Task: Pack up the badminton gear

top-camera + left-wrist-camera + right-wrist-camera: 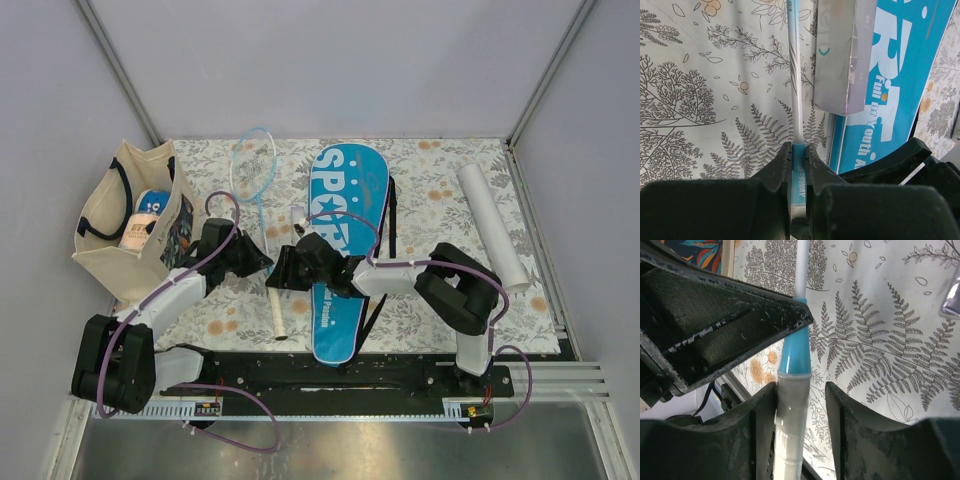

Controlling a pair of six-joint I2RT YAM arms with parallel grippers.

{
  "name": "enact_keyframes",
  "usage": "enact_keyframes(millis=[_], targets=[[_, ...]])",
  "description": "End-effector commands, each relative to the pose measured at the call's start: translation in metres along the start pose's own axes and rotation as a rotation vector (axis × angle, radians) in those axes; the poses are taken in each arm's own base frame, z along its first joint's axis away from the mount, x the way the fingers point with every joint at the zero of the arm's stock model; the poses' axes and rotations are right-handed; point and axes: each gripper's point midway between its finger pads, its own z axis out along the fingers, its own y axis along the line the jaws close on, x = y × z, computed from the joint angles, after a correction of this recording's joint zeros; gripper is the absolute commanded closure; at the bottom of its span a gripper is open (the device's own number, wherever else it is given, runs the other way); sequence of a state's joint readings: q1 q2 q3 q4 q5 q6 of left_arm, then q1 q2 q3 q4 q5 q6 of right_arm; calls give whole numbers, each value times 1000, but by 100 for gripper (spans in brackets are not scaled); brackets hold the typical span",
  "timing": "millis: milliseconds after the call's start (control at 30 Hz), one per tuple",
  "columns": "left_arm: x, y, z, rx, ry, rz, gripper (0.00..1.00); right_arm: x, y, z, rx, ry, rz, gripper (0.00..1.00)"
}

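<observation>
A light-blue-framed racket (255,160) is held up above the patterned mat, its white handle (277,315) pointing to the near edge. My left gripper (262,258) is shut on the racket's blue neck (798,172) just above the handle. My right gripper (287,270) is open astride the top of the white handle (790,420); its left finger touches the handle and the right finger stands apart. The blue "SPORT" cover (345,240) lies flat just right of the racket. The long white tube (490,225) lies at the far right. A second racket and shuttlecocks are not in view.
A beige tote bag (105,240) stands open at the left with a blue and white item (148,215) inside. A small shiny grey box (842,55) sits between the racket shaft and the cover's edge. A metal rail (560,375) runs along the near edge.
</observation>
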State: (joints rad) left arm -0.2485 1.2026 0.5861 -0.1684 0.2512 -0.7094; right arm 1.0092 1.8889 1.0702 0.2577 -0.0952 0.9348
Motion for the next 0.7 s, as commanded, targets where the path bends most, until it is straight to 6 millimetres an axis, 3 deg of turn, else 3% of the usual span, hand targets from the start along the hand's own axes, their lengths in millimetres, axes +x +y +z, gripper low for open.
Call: enact_keyframes(millis=[0,100,167,267,333,467,667], targets=[[-18,-22,-8,94,-81,5,100,-13,26,8,-66,-45,-9,51],[-17,-22,-9,95,-84,-2,100,-13,30,9,-92,-50,-3,60],[-17,-22,-11,94,-89,-3,98,-12,34,7,-117,-56,8,71],[-20,-25,-16,98,-101,4,78,-13,39,3,-156,-65,22,92],[-24,-26,-20,96,-117,14,66,-13,42,-2,-177,-74,31,100],[-33,-39,-36,119,-144,64,43,-16,47,-13,-209,-94,50,100],[-49,-61,-68,137,-163,181,25,-30,63,-35,-267,-140,65,100]])
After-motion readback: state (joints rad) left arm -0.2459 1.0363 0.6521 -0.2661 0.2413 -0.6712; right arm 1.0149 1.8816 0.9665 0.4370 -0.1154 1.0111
